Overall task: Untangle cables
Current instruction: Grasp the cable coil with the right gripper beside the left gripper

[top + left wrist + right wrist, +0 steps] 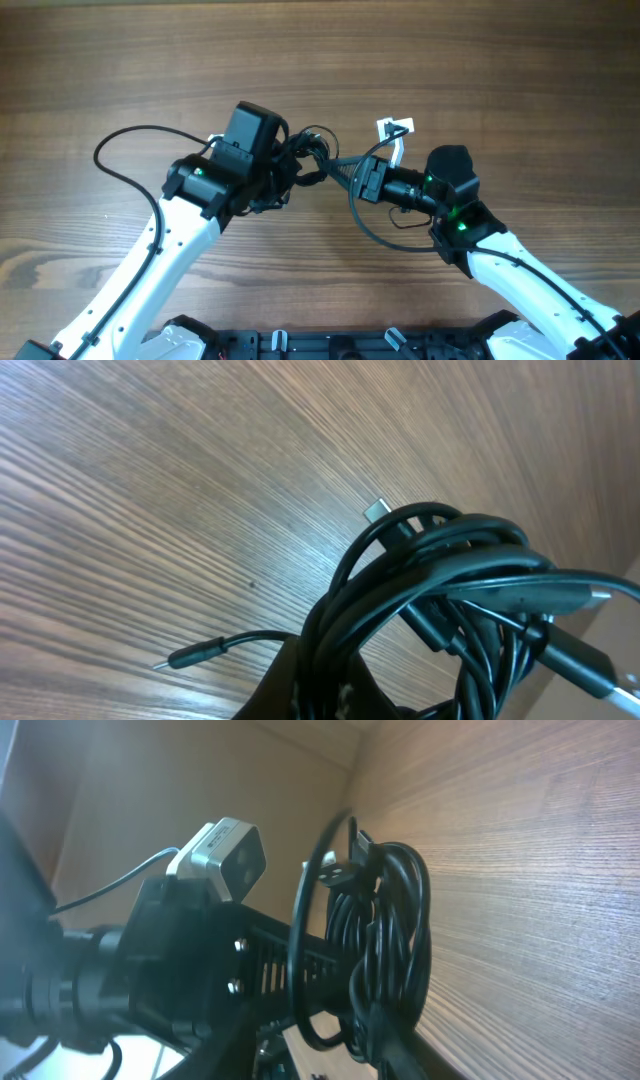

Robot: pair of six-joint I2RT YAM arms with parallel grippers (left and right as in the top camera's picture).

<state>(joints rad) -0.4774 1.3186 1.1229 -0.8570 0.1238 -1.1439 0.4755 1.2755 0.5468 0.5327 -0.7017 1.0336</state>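
Observation:
The cables [312,152] are a tight bunch of thin black cords held above the wooden table between both grippers. My left gripper [293,172] is shut on the bunch from the left. In the left wrist view its fingers [335,682] pinch the cables [440,585], and two small plugs [195,655] [377,510] stick out of the bunch. My right gripper [342,176] is closing on the same bunch from the right. In the right wrist view its fingers [375,1022] close on the hanging coils [390,920]. One strand [372,228] loops below the right gripper.
A white piece with a black cord [393,128] sits on the right gripper's wrist. A thicker black wire [120,150] arcs out from the left arm. The left arm's wrist camera [225,850] sits close to the bunch. The wooden table [500,70] surrounds everything.

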